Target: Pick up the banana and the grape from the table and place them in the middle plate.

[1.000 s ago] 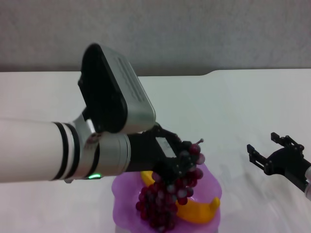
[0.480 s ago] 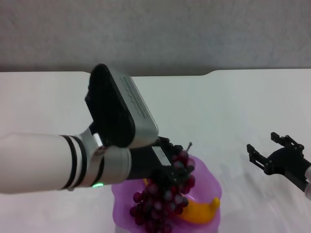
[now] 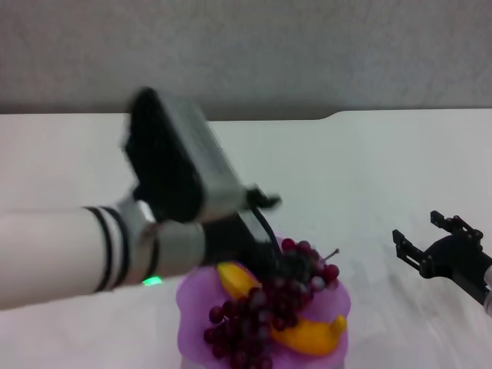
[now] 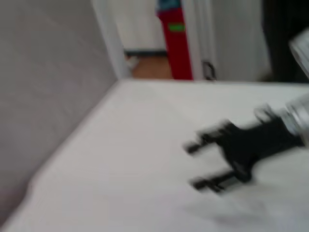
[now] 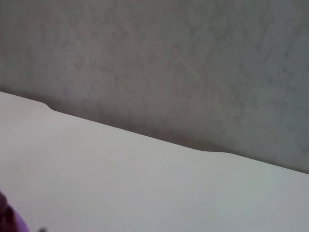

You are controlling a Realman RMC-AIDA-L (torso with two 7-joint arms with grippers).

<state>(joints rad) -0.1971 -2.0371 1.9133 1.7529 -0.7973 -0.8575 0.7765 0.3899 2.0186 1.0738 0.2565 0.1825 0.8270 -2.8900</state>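
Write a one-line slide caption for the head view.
Left gripper over the purple plate holding grapes and banana; right gripper open, parked aside.

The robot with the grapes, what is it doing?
It is putting fruit on a plate. The left gripper is right over the purple middle plate, at the top of the grape bunch, which now lies on the plate across the banana. Its fingers have let go. The right gripper waits open off to the side above the white table, holding nothing.
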